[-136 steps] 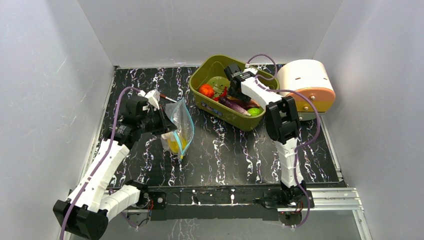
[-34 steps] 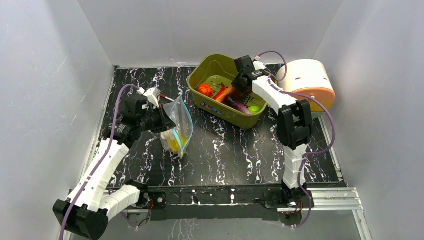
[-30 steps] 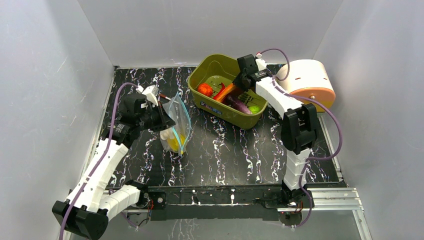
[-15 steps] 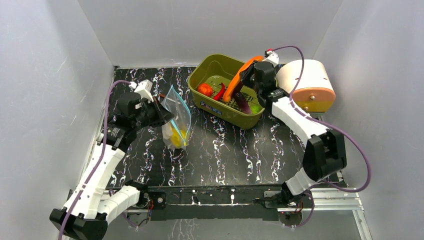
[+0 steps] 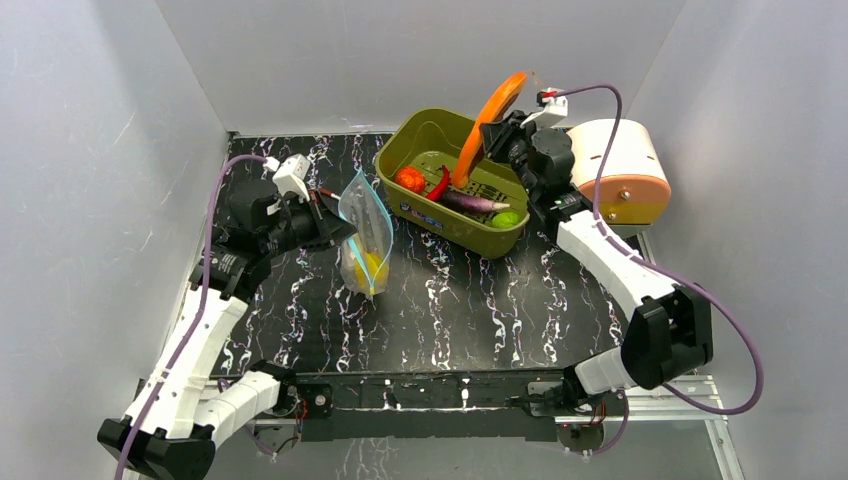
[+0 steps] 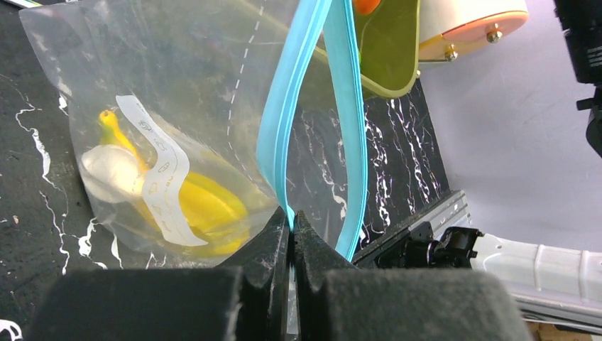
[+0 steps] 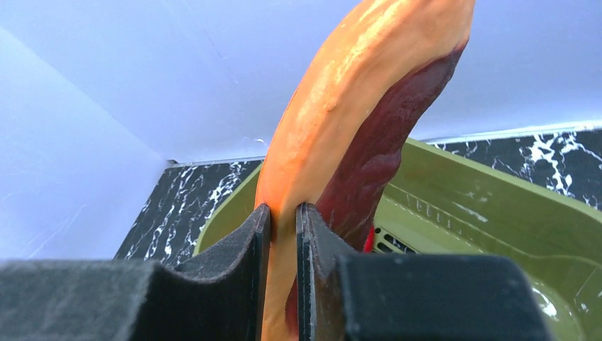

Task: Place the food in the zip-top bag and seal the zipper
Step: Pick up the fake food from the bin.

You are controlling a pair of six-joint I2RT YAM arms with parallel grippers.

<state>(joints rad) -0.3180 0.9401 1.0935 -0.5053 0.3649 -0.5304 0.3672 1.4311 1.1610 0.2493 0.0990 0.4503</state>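
Observation:
My left gripper (image 5: 325,229) (image 6: 292,222) is shut on the teal-blue zipper (image 6: 305,92) of the clear zip-top bag (image 5: 366,240), holding it upright with its mouth open. A yellow banana (image 6: 202,209) (image 5: 372,268) lies in the bag. My right gripper (image 5: 492,136) (image 7: 283,213) is shut on the long orange carrot (image 5: 485,112) (image 7: 341,106) and holds it up above the olive-green tub (image 5: 415,135). In the tub lie a red-orange tomato (image 5: 411,180), a red chili (image 5: 438,184), a purple eggplant (image 5: 468,201) and a green fruit (image 5: 508,218).
A round white and orange drum (image 5: 617,168) stands at the back right, beside the tub. A thin red-tipped stick (image 5: 330,194) lies behind the bag. Grey walls close in the black marbled table (image 5: 480,300) on three sides.
My right gripper has lifted the carrot out of the tub and raised it, the arm swinging right. My left gripper has raised the bag slightly.

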